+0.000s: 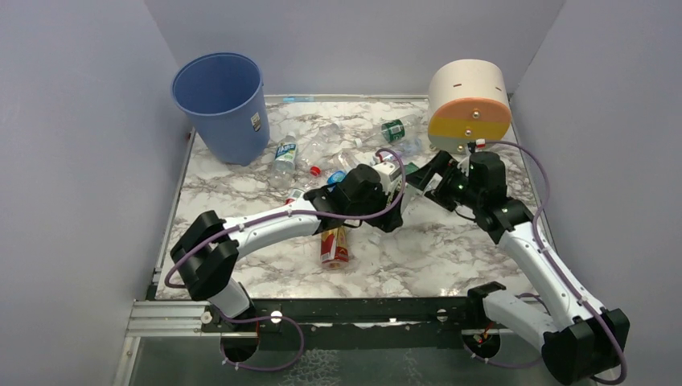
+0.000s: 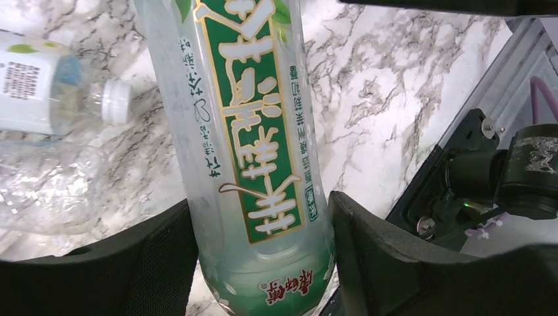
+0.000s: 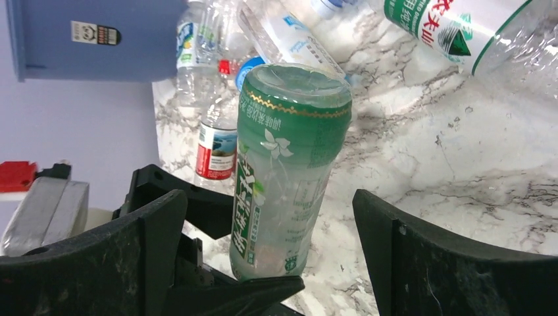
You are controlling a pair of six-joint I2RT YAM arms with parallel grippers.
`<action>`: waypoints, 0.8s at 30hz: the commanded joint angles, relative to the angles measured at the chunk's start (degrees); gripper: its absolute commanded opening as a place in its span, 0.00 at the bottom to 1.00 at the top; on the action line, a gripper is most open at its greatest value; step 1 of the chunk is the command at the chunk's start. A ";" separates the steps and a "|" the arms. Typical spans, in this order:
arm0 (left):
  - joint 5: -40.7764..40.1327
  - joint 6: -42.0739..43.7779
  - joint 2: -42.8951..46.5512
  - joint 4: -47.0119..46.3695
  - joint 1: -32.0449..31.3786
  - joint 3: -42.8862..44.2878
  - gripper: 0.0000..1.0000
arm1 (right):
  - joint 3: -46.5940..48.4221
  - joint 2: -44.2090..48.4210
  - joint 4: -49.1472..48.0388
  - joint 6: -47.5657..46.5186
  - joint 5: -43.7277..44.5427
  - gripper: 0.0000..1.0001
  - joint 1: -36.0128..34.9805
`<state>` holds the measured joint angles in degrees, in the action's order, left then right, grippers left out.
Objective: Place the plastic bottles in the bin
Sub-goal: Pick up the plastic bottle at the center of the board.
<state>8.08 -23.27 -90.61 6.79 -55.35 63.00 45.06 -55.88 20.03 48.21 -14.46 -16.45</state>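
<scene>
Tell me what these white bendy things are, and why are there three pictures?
They are two robot arms, each ending in a two-finger pincher. One picture looks down from above; the other two come from little cameras on each wrist. On the marble table lie plastic bottles, beside a blue bin and a cream-and-orange drum. The left gripper squeezes a green-label bottle between its fingers. The right gripper is wide open around that same bottle, not touching it.

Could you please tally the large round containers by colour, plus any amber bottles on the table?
Blue bin: 1
Cream-orange-yellow drum: 1
Amber bottles: 0
Total: 2
</scene>
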 commanded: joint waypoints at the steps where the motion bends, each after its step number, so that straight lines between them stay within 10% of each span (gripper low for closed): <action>1: -2.85 1.30 3.90 1.72 1.80 0.78 0.69 | 3.39 3.16 4.83 -2.02 4.01 0.99 -0.16; 24: -0.50 3.53 11.82 7.79 23.63 11.37 0.69 | -0.11 12.92 7.57 -5.74 -0.74 1.00 -0.16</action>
<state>6.24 -20.01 -81.28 13.91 -35.59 70.48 47.09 -44.27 27.51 43.55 -12.56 -16.45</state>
